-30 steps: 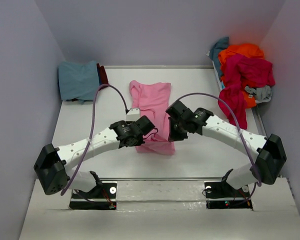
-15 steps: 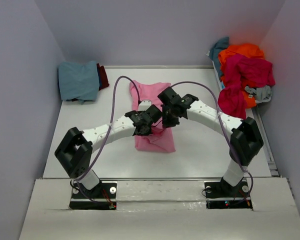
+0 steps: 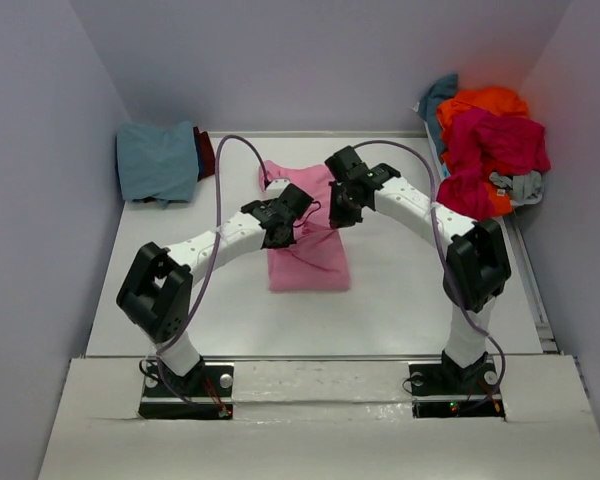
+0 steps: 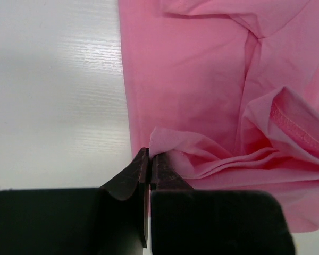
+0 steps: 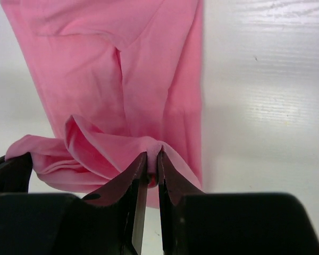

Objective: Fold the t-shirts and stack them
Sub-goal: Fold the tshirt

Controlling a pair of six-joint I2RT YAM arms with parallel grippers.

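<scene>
The light pink t-shirt [image 3: 306,255] lies as a long strip in the middle of the table. My left gripper [image 3: 283,226] is shut on the shirt's left near corner, which shows bunched at its tips in the left wrist view [image 4: 149,155]. My right gripper [image 3: 342,205] is shut on the right near corner, pinched in the right wrist view [image 5: 153,157]. Both hold the near hem lifted over the shirt's middle, with pink cloth [image 5: 122,69] flat below. A folded dusty teal-blue t-shirt [image 3: 157,160] lies at the back left. A heap of orange, crimson-magenta, teal and grey t-shirts [image 3: 490,140] sits at the back right.
A dark red cloth [image 3: 207,150] peeks out beside the teal-blue shirt. Purple cables [image 3: 220,170] arch over both arms. The white table [image 3: 400,290] is walled at the back and sides, with a raised rail [image 3: 530,270] along the right.
Both grippers have moved away from me toward the back, carrying the pink shirt's near hem over its body. The shirt now looks shorter.
</scene>
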